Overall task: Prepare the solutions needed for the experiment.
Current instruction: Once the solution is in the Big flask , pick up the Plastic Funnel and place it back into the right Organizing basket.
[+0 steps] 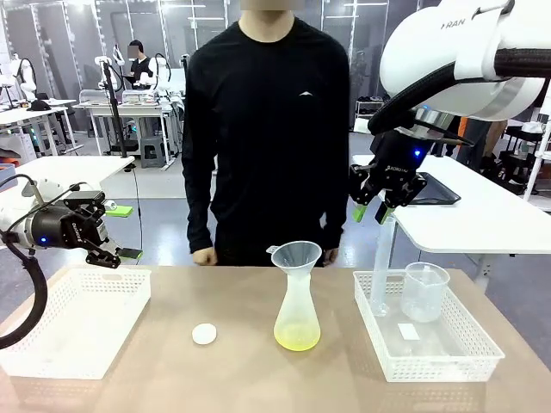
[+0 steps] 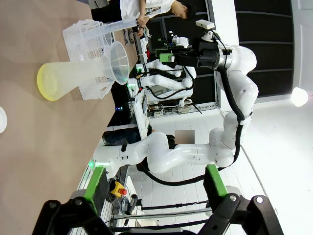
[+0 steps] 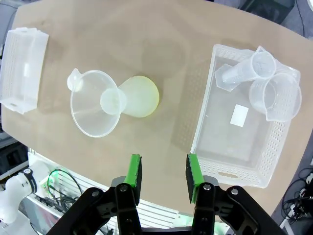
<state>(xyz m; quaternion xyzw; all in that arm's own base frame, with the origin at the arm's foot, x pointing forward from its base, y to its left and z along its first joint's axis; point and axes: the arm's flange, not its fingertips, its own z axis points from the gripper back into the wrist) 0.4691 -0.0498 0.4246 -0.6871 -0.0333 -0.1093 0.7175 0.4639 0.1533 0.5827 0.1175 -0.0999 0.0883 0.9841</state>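
Two grippers: neither holds anything. The right gripper [image 1: 385, 205] hangs high over the right basket [image 1: 482, 340] with its jaws partway apart. The left gripper [image 1: 105, 255] hovers by the far rim of the left basket [image 1: 26, 366], spread wide.
Right basket: cylinder [image 1: 380, 267] and beaker [image 1: 425, 291] are at its far end, away from the flask.
Solutions: yellow-green liquid [image 1: 297, 337] pools in the flask [image 1: 297, 301] mid-worktop, with a funnel [image 1: 295, 255] seated in its neck, apparently for pouring.
Room: bare worktop [image 1: 232, 379] surrounds the flask, apart from a white cap [image 1: 204, 334] near its left.

White cap [image 2: 1, 120] is mostly cut off by the left wrist view's edge, and markings on the measuring cylinder [image 1: 379, 267] can't be read, way too small.
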